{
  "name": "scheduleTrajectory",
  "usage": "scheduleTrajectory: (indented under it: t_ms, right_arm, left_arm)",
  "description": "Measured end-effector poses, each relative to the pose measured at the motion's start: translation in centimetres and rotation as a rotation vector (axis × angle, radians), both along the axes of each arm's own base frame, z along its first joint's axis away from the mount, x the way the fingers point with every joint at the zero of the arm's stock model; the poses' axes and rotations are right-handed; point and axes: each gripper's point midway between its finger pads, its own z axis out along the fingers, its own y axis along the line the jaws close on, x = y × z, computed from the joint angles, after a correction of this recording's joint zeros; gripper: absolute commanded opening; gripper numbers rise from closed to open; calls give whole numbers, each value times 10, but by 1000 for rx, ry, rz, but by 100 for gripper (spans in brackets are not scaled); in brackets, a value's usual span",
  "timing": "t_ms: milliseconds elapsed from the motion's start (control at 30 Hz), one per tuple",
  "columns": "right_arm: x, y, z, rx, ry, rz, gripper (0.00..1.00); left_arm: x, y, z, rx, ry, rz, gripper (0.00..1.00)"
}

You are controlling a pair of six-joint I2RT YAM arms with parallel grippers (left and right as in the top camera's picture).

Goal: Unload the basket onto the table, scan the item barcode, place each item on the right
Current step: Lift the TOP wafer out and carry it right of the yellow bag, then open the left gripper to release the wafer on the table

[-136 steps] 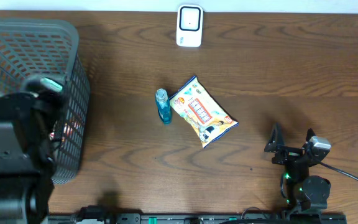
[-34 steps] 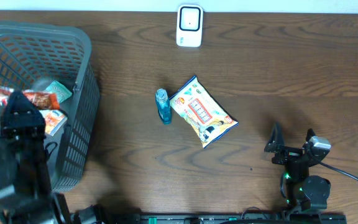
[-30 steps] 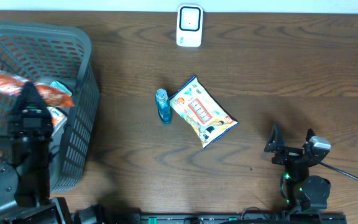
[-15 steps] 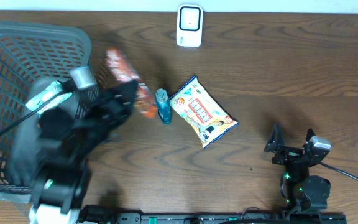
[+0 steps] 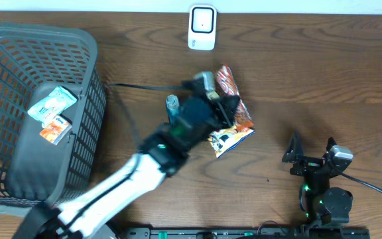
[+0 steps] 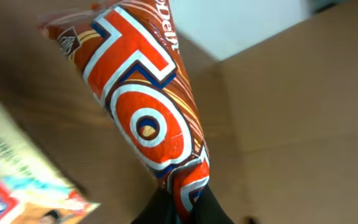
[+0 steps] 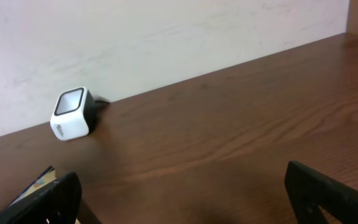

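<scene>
An orange-red snack packet [image 5: 230,88] hangs over the middle of the table, above a yellow snack bag [image 5: 227,139]. My left gripper [image 5: 221,106] is shut on the packet's lower sealed end. In the left wrist view the packet [image 6: 143,112] stretches away from the left gripper [image 6: 188,202], with bold white and red lettering facing the camera; no barcode shows. The white scanner [image 5: 202,28] stands at the table's far edge, its window also visible from the right wrist [image 7: 72,113]. My right gripper [image 5: 310,147] rests open near the front right, holding nothing [image 7: 185,199].
A small blue bottle [image 5: 172,106] stands just left of my left arm. The grey mesh basket [image 5: 88,113] fills the left side and holds a teal packet [image 5: 52,103] and a small orange one [image 5: 55,129]. A black cable trails across the table behind the arm.
My left arm has swung right from the basket to the table's middle, carrying the orange-red packet with it. The right arm has stayed still.
</scene>
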Motion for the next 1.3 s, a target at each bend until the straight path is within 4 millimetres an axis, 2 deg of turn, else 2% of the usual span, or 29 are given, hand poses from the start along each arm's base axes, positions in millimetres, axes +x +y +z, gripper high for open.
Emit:
scheduleTrajectory:
  t_ms: [200,333,467,600,733,900,1300]
  right_arm:
    - [0,0,0,0,0,0,99]
    - [0,0,0,0,0,0,99]
    - [0,0,0,0,0,0,99]
    - [0,0,0,0,0,0,99]
    - [0,0,0,0,0,0,99]
    - [0,0,0,0,0,0,99]
    - [0,0,0,0,0,0,99]
  left_arm:
    - [10,-12,-70,162,22,98,7]
    - [19,-14,-102,210,33,134,7]
    - [25,-16,-127,236,40,145,7]
    - [26,-24,-139,247,16,123,7]
    - [18,-33,-147,286,-12,76,8]
    - [9,-42,-146,317,-53,26,8]
    - [7,-48,-144,319,-81,7,8]
